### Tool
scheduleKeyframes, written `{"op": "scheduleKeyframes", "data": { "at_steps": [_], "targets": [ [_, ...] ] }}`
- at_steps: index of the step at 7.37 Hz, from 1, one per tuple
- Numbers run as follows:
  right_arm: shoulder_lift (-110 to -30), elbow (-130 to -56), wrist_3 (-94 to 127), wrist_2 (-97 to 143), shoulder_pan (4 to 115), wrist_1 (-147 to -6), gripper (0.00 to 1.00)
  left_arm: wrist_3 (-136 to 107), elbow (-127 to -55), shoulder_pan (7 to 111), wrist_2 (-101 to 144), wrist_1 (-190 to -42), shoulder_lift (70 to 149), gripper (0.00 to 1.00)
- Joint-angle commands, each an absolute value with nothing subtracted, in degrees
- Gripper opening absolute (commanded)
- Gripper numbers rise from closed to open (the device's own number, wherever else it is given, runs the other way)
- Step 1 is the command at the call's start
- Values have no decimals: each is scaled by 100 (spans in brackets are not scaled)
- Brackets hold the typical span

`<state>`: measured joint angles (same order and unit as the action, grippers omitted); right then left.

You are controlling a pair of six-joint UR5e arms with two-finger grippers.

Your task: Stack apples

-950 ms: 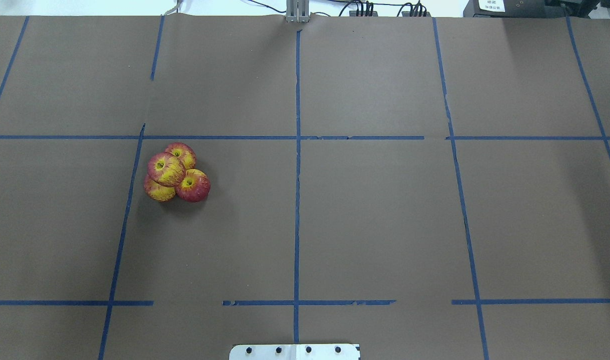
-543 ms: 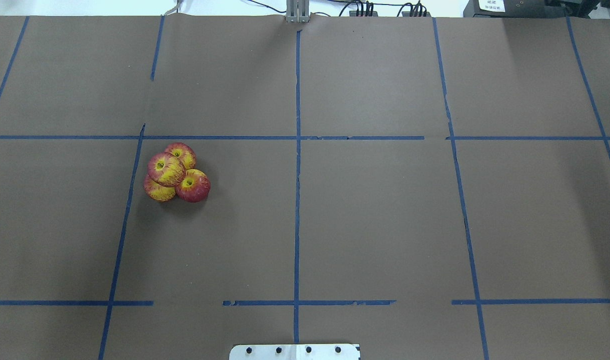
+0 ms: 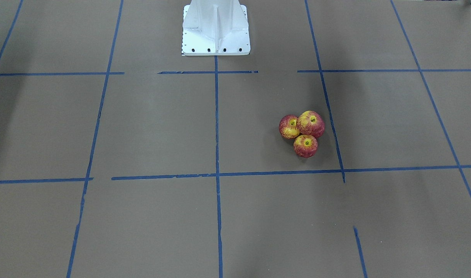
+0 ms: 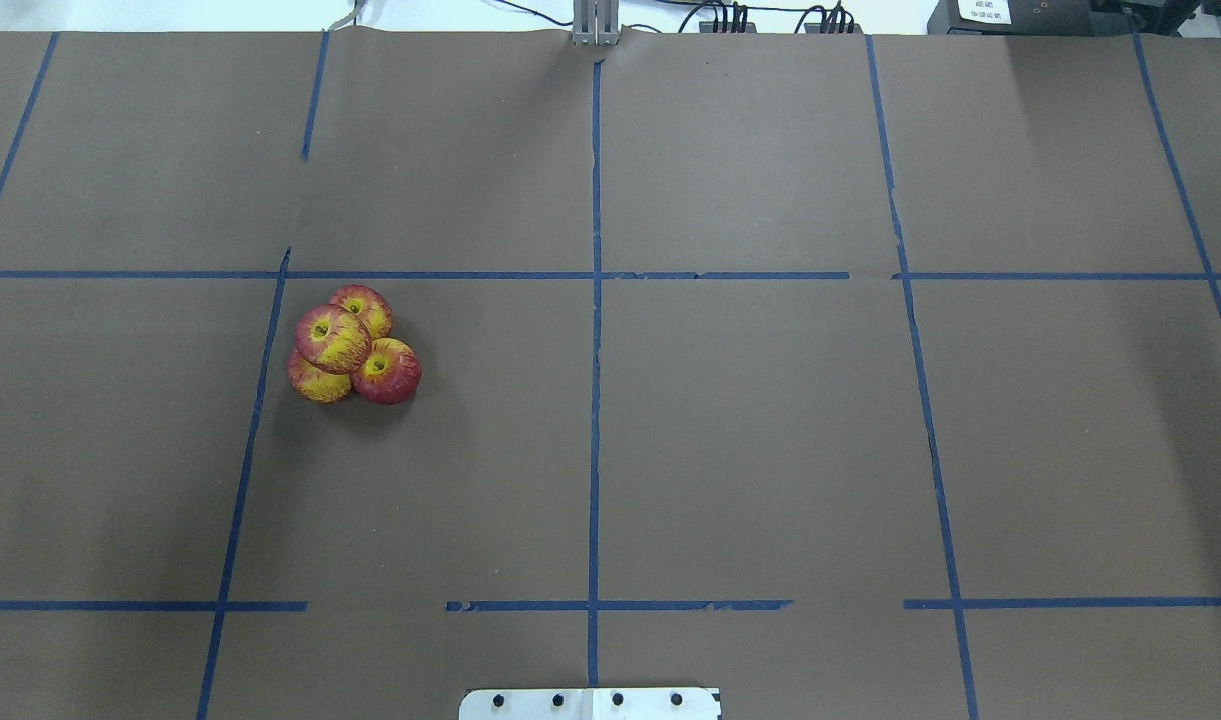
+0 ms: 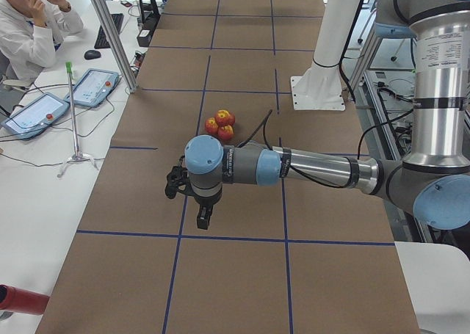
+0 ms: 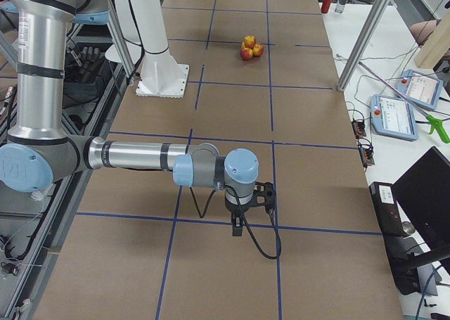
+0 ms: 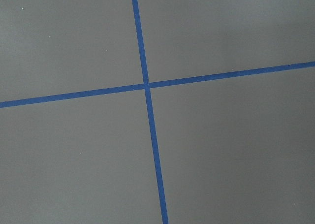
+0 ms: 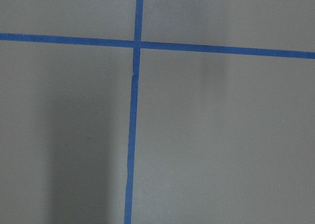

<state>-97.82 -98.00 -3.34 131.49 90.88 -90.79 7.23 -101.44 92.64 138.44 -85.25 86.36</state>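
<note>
Apples (image 4: 335, 340) bunched tight on the brown worktop (image 4: 770, 450), out at nine o'clock from its centre in the overhead view, just beside a blue tape line (image 4: 249, 450). Red skins streaked with yellow, yellow round each dark stem dimple. Three sit touching on the worktop and the fourth rides on top, dimple up. Left hand (image 5: 203, 222) hangs above the worktop, well apart from the pile. Right hand (image 6: 238, 227) hangs farther off. Wide or narrow? Cannot tell for either.
</note>
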Motion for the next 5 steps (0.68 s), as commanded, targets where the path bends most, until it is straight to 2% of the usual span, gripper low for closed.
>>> {"op": "scheduleKeyframes", "data": {
  "at_steps": [1, 5],
  "targets": [
    [-9782, -9800, -334, 13148, 9088, -9079, 100, 738, -10142, 9272, 13834, -8517, 8640, 100],
    [-9782, -9800, -334, 13148, 9088, -9079, 100, 738, -10134, 9264, 13834, -8525, 8666, 100]
  ]
}}
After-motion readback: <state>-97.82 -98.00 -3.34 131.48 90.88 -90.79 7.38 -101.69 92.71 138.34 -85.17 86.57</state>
